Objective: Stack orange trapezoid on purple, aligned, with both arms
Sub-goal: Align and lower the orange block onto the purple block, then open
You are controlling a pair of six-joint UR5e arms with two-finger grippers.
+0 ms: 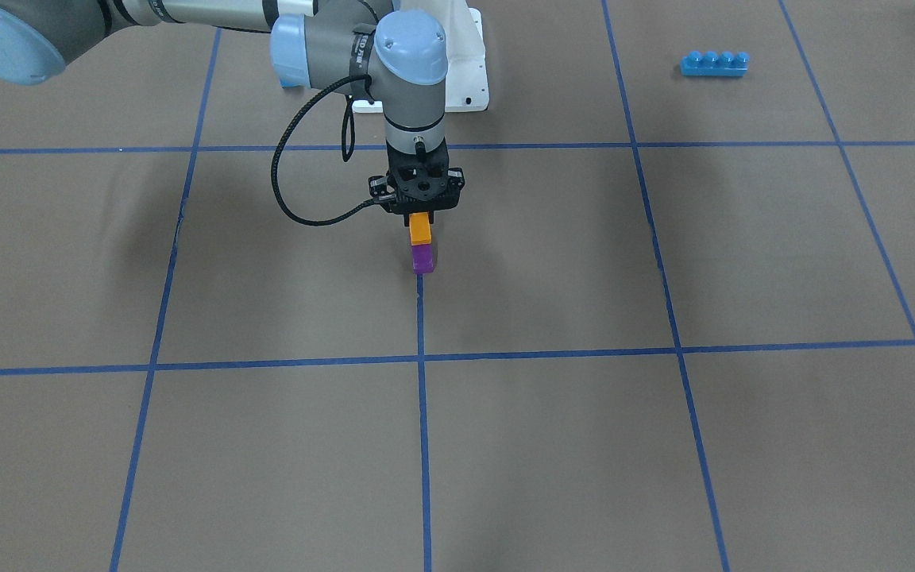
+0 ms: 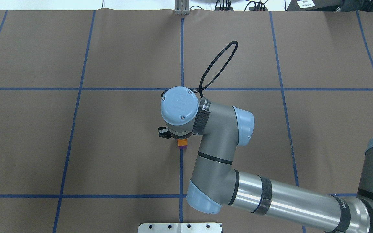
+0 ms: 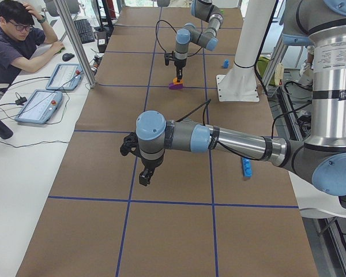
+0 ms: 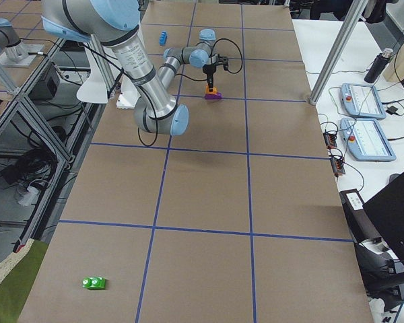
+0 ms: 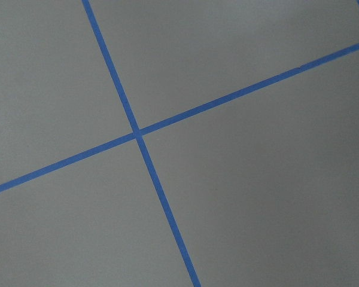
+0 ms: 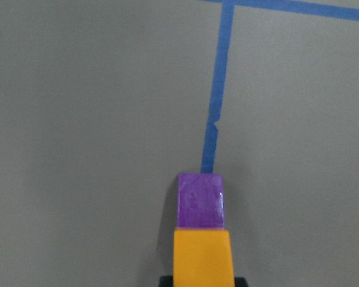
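Because the orange trapezoid (image 1: 420,229) is a small, glossy piece of hard plastic, I'd judge it light and stiff but slick. It is likely to twist or squirt out of a loose pinch rather than bend or break. The sensible hold is across its two flat, parallel sides, low enough to steady it but clear of the bottom edge that must mate.

It hangs upright in the right gripper (image 1: 421,213), whose jaws are clamped on its upper part. Its lower end meets the purple brick (image 1: 422,259) directly beneath. From the right wrist view the two look lined up edge to edge, though I cannot tell whether the stud has fully seated. The purple brick stands on the table (image 1: 267,445), on a blue tape line (image 1: 422,318).

The left gripper (image 3: 144,179) hovers well apart over bare paper. It shows only in the side view, so I cannot tell how its jaws stand. A long blue brick (image 1: 714,63) lies far off to one side.
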